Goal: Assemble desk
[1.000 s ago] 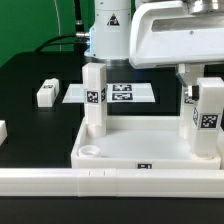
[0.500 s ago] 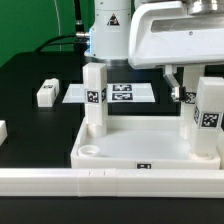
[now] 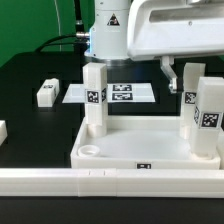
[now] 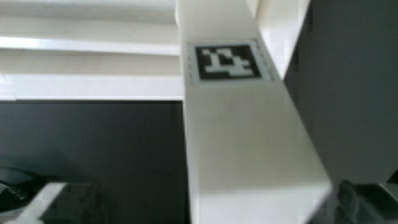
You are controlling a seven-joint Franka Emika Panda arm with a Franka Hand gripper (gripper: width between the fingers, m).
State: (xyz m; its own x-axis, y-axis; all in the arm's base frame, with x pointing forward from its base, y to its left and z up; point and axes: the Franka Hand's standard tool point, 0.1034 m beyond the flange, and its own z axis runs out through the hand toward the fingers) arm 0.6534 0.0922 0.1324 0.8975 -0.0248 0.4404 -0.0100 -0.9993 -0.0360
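The white tray-like tabletop lies near the front of the exterior view. One tagged leg stands upright in its back-left corner. Two more stand at its right side, one at the back and one nearer. My gripper hangs open around the top of the front-right leg, with one finger clear to its side. In the wrist view that leg runs between my dark fingers without being pinched, and my gripper straddles it. A fourth leg lies loose on the black table.
The marker board lies flat behind the tabletop. A long white border rail runs along the front edge. Another small white piece shows at the exterior view's left edge. The robot's base stands at the back.
My gripper has opened, let go of the front-right leg and moved upward. The leg stays standing in the tabletop.
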